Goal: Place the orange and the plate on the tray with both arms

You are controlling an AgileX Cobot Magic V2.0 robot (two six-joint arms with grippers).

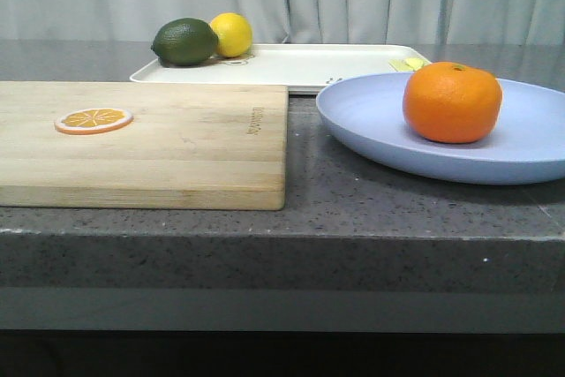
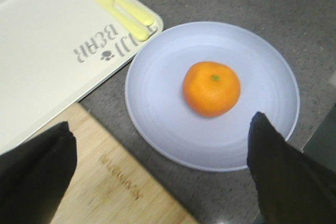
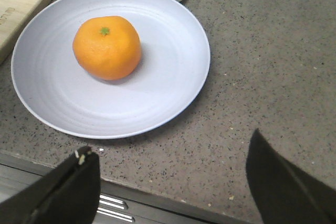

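Orange seated on plate, plate set on dark counter in front of tray, beside cutting board, left gripper and right gripper both spread wide, nothing held, positioned above plate.

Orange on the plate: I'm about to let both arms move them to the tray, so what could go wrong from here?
1. The orange sits loose on the shallow plate; a tilted lift could roll it off.
2. The avocado, lemon and yellow cutlery already occupy the tray, so the plate may land on them or tilt.
3. The plate lies flat on the counter beside the cutting board, leaving little rim for the open left gripper or right gripper.
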